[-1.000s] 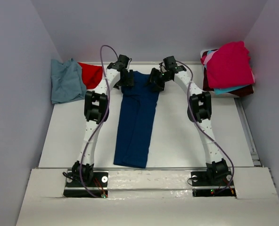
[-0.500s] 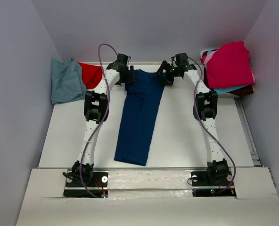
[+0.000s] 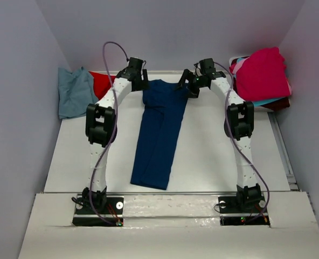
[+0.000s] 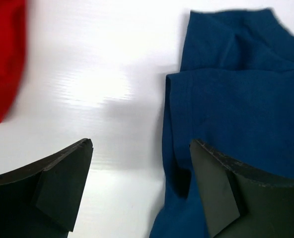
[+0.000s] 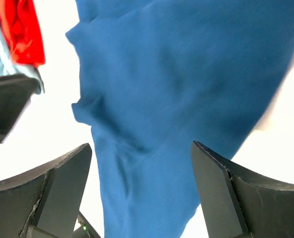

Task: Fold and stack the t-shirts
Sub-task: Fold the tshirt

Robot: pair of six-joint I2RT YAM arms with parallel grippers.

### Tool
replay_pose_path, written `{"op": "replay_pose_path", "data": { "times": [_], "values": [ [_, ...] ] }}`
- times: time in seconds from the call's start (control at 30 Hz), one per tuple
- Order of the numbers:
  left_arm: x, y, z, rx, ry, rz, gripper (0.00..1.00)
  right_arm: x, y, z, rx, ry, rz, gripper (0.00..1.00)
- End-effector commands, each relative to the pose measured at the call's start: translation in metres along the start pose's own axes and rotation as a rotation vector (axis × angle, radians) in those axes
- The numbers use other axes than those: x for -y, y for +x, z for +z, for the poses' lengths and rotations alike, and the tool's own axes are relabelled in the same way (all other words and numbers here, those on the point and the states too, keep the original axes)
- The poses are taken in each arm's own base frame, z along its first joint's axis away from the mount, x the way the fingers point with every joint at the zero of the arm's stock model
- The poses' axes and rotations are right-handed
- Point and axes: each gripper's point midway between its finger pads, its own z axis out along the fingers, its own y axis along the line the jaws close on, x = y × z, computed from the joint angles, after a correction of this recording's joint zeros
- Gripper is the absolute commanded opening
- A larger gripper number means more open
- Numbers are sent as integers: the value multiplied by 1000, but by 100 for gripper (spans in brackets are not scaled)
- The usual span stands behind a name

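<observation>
White tabletop [image 3: 213, 156] carrying the navy t-shirt [image 3: 158, 135], its long axis near-to-far. Left gripper [image 4: 141, 146] and right gripper [image 5: 141, 145], both spread and empty, are at its far end, the right one closer.

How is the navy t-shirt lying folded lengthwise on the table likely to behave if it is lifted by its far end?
Probably floppy: the navy t-shirt lies flat with soft creases, so it should drape and sag. Its lengthwise fold may fall open, as nothing pins it. It likely weighs little, being thin cloth.
</observation>
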Motion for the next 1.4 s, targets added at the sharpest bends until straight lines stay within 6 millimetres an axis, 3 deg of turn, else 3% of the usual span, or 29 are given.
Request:
{"op": "replay_pose_path", "data": {
  "times": [0.0, 0.07, 0.13, 0.17, 0.23, 0.27, 0.3, 0.33, 0.37, 0.4, 0.43, 0.53, 0.57, 0.6, 0.63, 0.7, 0.8, 0.97, 1.03, 1.07, 1.27, 1.37],
  "values": [
    [-4, -100, -129, 331, -4, -81, 92, -84, 3, -58, 87, -38, -161, 86],
    [-8, -89, -141, 289, 0, -84, 92, -102, 19, -73, 63, -50, -168, 86],
    [-3, -79, -161, 263, 25, -92, 92, -104, 52, -72, -12, -2, -150, 86],
    [-8, -59, -158, 209, 13, -83, 92, -107, 63, -74, -36, 5, -145, 85],
    [-3, -33, -179, 154, 43, -81, 92, -106, 99, -78, -104, 57, -115, 83],
    [-7, 3, -170, 67, 46, -68, 92, -106, 112, -79, -126, 66, -110, 83],
    [-7, 11, -186, 65, 69, -81, 92, -111, 122, -91, -124, 85, -117, 82],
    [-12, 47, -179, -5, 61, -65, 92, -101, 148, -86, -176, 129, -99, 80],
    [-9, 41, -191, 14, 93, -77, 92, -94, 155, -91, -183, 154, -86, 79],
    [-10, 69, -198, -32, 124, -70, 92, -104, 173, -98, -199, 154, -106, 78],
    [-12, 102, -196, -96, 124, -60, 92, -90, 203, -95, -253, 209, -88, 76],
    [-12, 134, -218, -133, 167, -56, 92, -91, 242, -104, -286, 226, -91, 68],
    [-16, 160, -218, -189, 167, -62, 92, -80, 269, -103, -336, 263, -94, 67],
    [-20, 164, -228, -173, 179, -79, 92, -75, 277, -104, -341, 287, -95, 66],
    [-24, 187, -229, -223, 188, -101, 92, -77, 286, -109, -342, 288, -87, 64],
    [-23, 200, -245, -226, 238, -123, 92, -67, 316, -109, -386, 305, -69, 62],
    [-32, 224, -256, -257, 256, -146, 92, -66, 340, -115, -410, 304, -69, 61],
    [-39, 266, -266, -340, 291, -159, 92, -57, 398, -117, -516, 346, -77, 61],
    [-41, 275, -270, -350, 308, -169, 92, -55, 411, -117, -538, 348, -89, 61],
    [-46, 289, -268, -378, 296, -175, 92, -52, 422, -118, -555, 355, -92, 61],
    [-56, 326, -270, -445, 301, -208, 92, -56, 447, -112, -572, 316, -68, 61],
    [-51, 328, -274, -455, 322, -220, 92, -50, 458, -106, -586, 333, -64, 61]
  ]
}}
